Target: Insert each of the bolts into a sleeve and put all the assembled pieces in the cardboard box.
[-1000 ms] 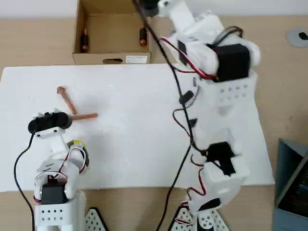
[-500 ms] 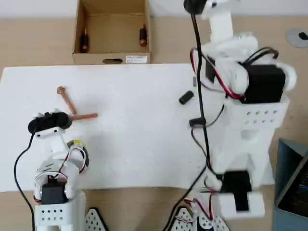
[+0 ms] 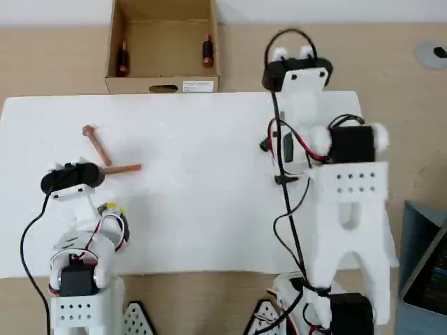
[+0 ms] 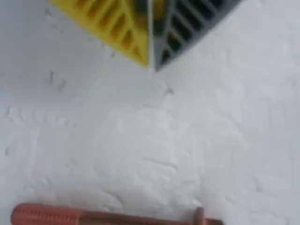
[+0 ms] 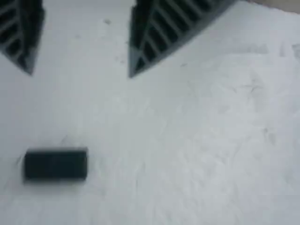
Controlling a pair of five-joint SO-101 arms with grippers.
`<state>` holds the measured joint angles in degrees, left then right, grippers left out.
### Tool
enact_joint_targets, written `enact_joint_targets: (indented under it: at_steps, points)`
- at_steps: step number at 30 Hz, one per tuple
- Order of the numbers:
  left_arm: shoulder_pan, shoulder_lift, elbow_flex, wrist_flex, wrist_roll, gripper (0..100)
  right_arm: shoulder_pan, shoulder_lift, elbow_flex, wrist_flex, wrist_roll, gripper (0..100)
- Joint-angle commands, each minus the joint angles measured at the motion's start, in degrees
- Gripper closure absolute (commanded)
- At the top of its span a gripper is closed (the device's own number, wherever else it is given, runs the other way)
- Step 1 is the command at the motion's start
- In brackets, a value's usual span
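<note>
Right arm has swung back from the cardboard box [image 3: 162, 85] and now hangs over the pebbly white foam mat [image 3: 195, 209]. The right gripper [image 5: 79, 72] is spread wide above the stubby black sleeve [image 5: 55, 164]. Left gripper [image 4: 151, 63], ribbed yellow and grey, is pinched together on nothing, near a threaded copper bolt [image 4: 108, 216]. Two assembled pieces [image 3: 207, 50] lie in the box.

Bolts [image 3: 98, 147]: copper-toned metal, threaded shafts. Sleeve [image 5: 55, 164]: matt black, smooth. Mat [image 3: 202, 202]: white, rough and pitted; box [image 3: 140, 84]: plain brown cardboard.

White mat [image 3: 195, 209] on tan wooden table [image 3: 56, 63]
</note>
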<state>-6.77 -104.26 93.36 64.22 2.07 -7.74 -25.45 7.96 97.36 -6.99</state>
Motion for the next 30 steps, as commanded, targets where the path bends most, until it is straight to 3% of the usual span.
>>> enact_joint_targets:
  at_steps: [1,8,15,30]
  points:
    - [-0.5,-0.3,-0.2,-0.3,0.1,100,-0.7,-1.6,6.5,-7.0,-4.6,84.2]
    - [-0.5,-0.3,-0.2,-0.3,0.1,100,-4.6,6.2,9.4,-13.8,-14.7,84.0]
    - [-0.5,-0.3,-0.2,-0.3,0.1,100,-4.9,21.9,-1.5,-13.4,-22.7,83.9]
    - [-0.5,-0.3,-0.2,-0.3,0.1,100,-4.6,44.8,-23.0,-13.4,-25.0,83.9]
